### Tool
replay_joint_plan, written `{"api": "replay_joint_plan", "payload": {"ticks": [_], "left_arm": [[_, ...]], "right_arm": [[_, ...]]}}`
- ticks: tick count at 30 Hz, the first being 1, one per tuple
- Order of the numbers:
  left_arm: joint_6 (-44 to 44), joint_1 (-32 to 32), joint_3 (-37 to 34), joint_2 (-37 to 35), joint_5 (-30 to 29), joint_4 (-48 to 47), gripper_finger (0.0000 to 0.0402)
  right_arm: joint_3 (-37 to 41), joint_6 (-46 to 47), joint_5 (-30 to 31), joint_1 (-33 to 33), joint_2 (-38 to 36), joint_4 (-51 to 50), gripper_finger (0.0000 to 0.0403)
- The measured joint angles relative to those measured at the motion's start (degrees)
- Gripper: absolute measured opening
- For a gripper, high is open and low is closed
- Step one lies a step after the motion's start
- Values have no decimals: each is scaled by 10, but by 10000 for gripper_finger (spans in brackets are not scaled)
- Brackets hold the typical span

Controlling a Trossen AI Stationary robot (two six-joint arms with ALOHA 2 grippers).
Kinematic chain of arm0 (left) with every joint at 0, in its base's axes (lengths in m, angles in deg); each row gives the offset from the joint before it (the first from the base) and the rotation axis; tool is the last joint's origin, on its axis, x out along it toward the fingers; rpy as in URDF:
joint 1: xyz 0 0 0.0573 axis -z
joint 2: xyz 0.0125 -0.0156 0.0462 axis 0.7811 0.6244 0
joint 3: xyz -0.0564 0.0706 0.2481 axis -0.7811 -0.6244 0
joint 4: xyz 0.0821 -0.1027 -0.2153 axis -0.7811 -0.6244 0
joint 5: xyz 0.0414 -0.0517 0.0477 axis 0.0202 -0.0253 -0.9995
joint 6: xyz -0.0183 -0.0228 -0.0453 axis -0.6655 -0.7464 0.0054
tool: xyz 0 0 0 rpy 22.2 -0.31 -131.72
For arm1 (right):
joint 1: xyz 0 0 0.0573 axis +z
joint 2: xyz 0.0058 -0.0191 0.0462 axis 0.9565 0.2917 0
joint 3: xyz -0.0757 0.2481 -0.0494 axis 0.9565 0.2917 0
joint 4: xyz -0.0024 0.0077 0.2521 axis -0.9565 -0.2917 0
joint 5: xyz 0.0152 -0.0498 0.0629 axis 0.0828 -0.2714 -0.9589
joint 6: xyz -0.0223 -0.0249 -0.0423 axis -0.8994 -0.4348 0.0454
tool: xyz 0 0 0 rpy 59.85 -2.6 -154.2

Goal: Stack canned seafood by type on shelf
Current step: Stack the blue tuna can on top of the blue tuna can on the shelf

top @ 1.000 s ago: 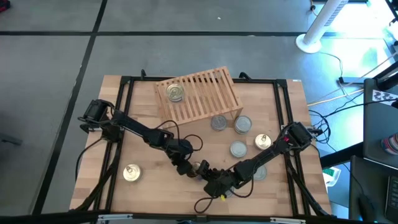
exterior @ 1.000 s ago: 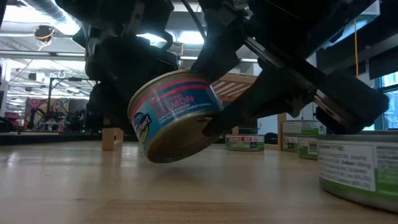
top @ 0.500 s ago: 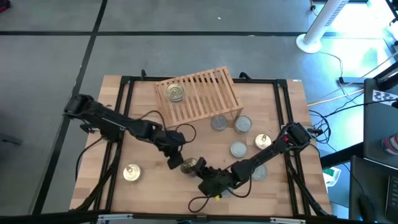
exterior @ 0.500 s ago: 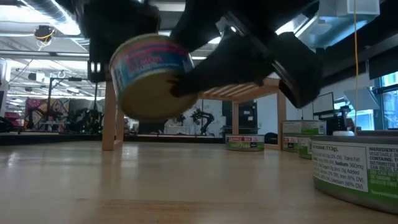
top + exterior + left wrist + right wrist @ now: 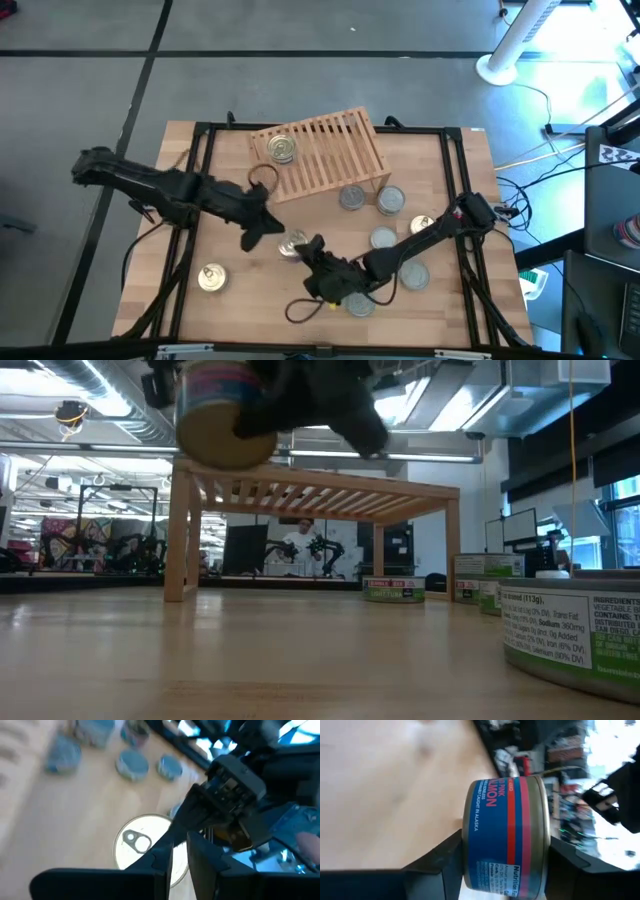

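While the right gripper (image 5: 300, 247) holds a blue-and-red salmon tin (image 5: 506, 836) by its sides, clamped between both fingers and lifted clear of the table (image 5: 230, 300), the left gripper (image 5: 252, 238) sits just beside it to the left, its fingers nearly together and holding nothing.

The tin hangs over the middle of the table, on the near side of the shelf (image 5: 325, 150), where one gold-topped tin (image 5: 282, 149) already rests at the left end. The grey-topped tins (image 5: 351, 197) lie spread from the shelf's right end toward the table's near edge, and another gold-topped tin (image 5: 211, 277) sits alone at the near left.

The risk I see is the two arms crowding each other: if the left one lingers, the right could brush it and the tin could twist or slip out. The tin could also catch the shelf's edge if carried too low.

The table is pale bare wood inside a black frame. Beyond it the room shows grey floor, cables, monitors and a white fan base at the far right.
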Motion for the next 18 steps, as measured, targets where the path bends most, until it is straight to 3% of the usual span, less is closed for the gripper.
{"api": "replay_joint_plan", "payload": {"ticks": [10,18], "left_arm": [[135,0,0,-139,-89,-3,17],[282,0,0,-160,-203,-2,6]], "right_arm": [[-84,-152,56,-82,-1,-1,206],[-143,-219,49,-167,-1,0,192]]}}
